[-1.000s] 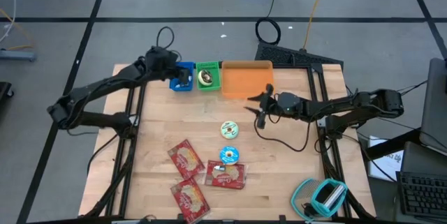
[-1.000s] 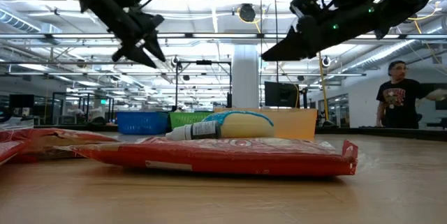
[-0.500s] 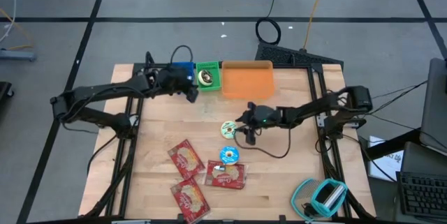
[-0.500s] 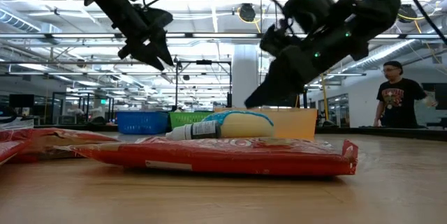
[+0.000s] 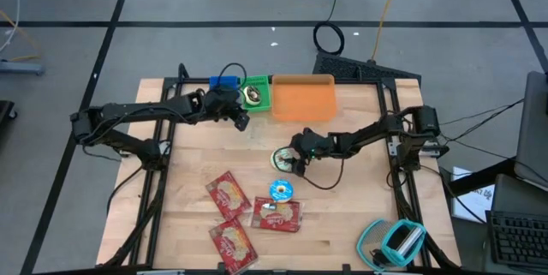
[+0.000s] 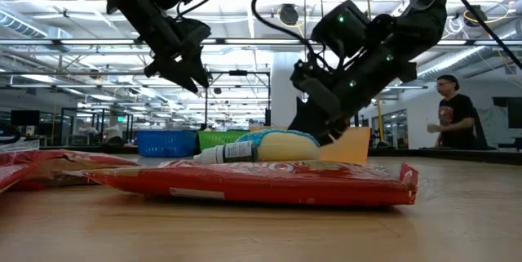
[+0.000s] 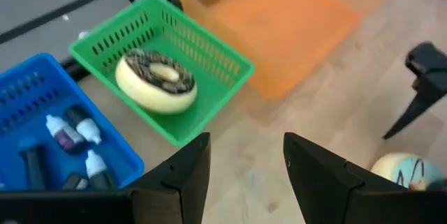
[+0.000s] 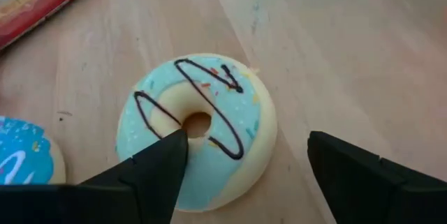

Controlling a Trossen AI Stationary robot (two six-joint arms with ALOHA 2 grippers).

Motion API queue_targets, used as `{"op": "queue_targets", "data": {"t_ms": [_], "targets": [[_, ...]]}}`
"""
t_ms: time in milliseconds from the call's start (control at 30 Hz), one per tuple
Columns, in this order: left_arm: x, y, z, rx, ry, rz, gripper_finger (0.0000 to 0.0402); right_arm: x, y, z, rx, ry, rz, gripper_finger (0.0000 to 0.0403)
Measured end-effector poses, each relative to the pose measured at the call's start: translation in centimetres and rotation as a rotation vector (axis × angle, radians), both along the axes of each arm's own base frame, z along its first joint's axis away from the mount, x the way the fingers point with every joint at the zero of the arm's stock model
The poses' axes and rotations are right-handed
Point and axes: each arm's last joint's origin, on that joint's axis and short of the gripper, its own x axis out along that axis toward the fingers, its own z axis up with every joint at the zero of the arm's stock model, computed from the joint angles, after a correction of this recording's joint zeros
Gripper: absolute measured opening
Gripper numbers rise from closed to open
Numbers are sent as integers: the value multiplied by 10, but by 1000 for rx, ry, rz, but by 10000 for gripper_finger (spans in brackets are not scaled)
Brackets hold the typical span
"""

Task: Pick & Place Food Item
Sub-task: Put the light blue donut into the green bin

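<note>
Red snack packets (image 5: 248,219) lay nearest on the tabletop (image 5: 342,215), a blue-iced donut (image 5: 282,191) just beyond. Landmark: pale-blue iced donut (image 5: 281,158) mid-tabletop. Right gripper (image 5: 297,162) was at that donut, jaws spread wide on either side, probably not touching. Beyond it, left gripper (image 5: 241,121) hung with jaws parted, empty, near the green basket (image 5: 256,95) holding a chocolate-drizzled donut (image 7: 155,81), between blue basket (image 7: 42,133) and orange tray (image 5: 302,95).

Matt wood-plank table (image 5: 360,215); green plastic mesh basket (image 7: 223,56); glossy-iced donut (image 8: 199,130); shiny red packets (image 5: 227,194).
</note>
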Motion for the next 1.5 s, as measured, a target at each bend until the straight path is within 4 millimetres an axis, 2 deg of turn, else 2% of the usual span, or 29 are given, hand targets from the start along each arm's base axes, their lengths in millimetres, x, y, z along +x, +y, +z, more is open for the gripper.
{"op": "queue_targets", "data": {"t_ms": [233,400,700,867,1000,1200,1333,1500], "targets": [[9,0,-4,7,-24,-8,182,0,-2,-1,119,-4,-5,248],[11,0,-7,2,-17,-10,182,0,-1,-1,144,-4,36,192],[15,-1,-11,-8,-18,-9,182,3,-1,5,70,-65,102,76],[20,-5,-8,-51,-93,-41,182,2,-1,27,-19,-140,155,35],[27,-13,-2,-107,-186,-150,182,-3,-4,53,-120,-215,183,23],[38,-27,9,-94,-316,-239,182,-12,-10,86,-387,-274,61,27],[43,-35,14,-78,-371,-275,182,-14,-12,95,-494,-286,42,29],[46,-41,18,-68,-415,-306,182,-13,-12,98,-525,-310,50,26]]}}
